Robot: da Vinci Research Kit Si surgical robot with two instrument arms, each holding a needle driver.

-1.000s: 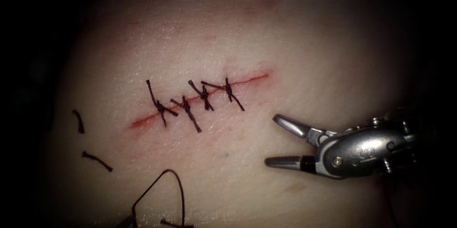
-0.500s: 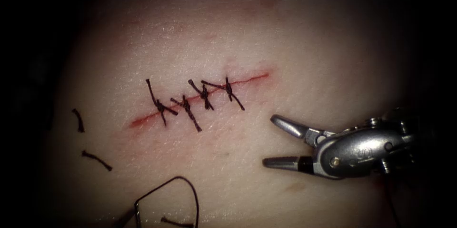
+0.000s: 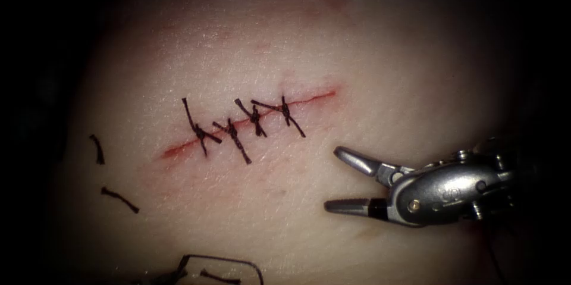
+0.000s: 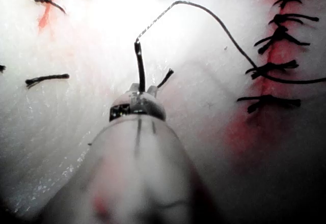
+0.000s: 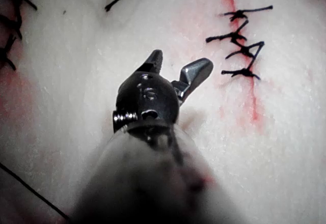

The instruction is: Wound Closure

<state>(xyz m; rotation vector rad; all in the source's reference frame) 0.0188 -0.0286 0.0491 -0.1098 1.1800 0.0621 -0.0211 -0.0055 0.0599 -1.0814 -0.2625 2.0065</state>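
On the right of the cut (image 3: 250, 119), the right hand (image 3: 333, 179) gapes wide and empty, while the left hand (image 4: 138, 89) seems to pinch the dark needle (image 4: 139, 66), thread (image 4: 214, 20) trailing.

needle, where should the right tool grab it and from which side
Likely the bare stretch of needle standing out past the left tool, which is shut on it, clear of the tissue. Grip across it, short of where the thread joins. Come from the right of the cut, where the right tool sits open and empty, minding the thread arching that way.
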